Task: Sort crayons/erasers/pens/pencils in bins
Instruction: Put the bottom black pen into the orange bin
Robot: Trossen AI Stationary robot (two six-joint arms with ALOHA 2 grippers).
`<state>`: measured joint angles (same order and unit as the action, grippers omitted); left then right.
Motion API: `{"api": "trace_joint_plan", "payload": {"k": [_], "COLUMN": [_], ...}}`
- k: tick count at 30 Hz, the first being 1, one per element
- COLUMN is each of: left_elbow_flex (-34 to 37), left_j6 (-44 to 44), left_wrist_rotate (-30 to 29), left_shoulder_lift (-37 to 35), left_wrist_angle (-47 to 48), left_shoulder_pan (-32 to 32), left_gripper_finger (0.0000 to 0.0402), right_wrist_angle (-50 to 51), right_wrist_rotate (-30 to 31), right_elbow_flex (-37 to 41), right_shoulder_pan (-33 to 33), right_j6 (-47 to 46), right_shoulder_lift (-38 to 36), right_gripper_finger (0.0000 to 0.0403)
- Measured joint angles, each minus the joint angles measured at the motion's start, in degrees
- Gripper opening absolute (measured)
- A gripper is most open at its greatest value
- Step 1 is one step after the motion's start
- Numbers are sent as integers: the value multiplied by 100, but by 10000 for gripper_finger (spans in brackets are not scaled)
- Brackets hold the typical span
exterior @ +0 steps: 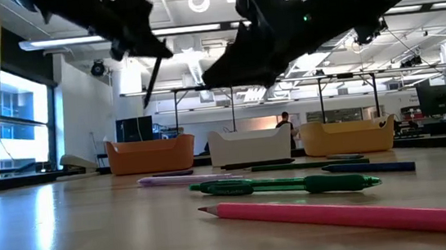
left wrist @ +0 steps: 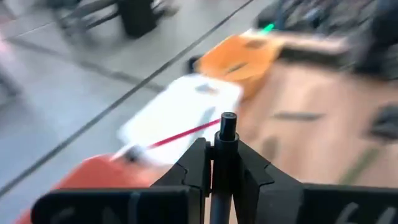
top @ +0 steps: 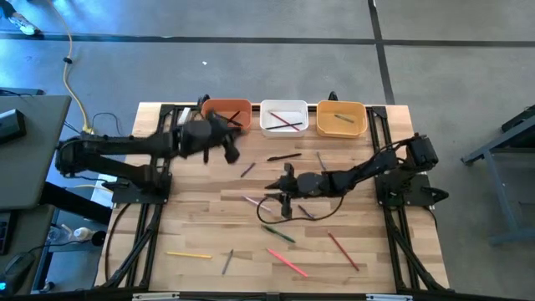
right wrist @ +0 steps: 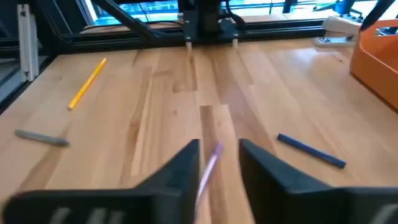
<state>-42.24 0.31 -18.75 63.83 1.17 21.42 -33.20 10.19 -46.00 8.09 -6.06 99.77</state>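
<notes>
On the bench [top: 201,226], three bins [top: 283,118] line the far edge beyond my jaws. My left gripper [left wrist: 225,163] clamps a dark pen [left wrist: 227,127], stiff and light, beside the terracotta bin [top: 226,111]. My right gripper [right wrist: 219,163] is partly open above the table, aimed at a pale purple stick [right wrist: 208,167]; I'd pinch mid-length. Open bench all round.

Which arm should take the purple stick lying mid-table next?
Right. Its partly open right gripper is already aimed at the purple stick on the table. The left gripper is shut on a black pen near the terracotta-orange bin.
</notes>
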Motion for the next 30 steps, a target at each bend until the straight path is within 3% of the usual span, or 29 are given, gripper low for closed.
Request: {"api": "trace_joint_plan", "payload": {"k": [4,12,20,30], "left_elbow_flex": [-284,-950,-1628,-1823], "left_j6": [631,1791,2130,1905], "left_wrist_rotate": [332,347,452,513], "left_shoulder_lift": [191,1322,2966,3673], "left_wrist_angle": [581,859,807,1044], "left_shoulder_pan": [1069,2598,2963,3074], "left_gripper_finger": [25,25,25,26], "right_wrist_angle": [-41,-167,-104,-89], "right_wrist_rotate": [-150,-594,-809,-982], "right_elbow_flex": [0,0,0,0], "right_shoulder_pan": [-380,-798,-794,-767], "right_j6": [26,481,760,527], "right_shoulder_lift": [0,0,0,2], "right_gripper_finger": [11,9,2,0]}}
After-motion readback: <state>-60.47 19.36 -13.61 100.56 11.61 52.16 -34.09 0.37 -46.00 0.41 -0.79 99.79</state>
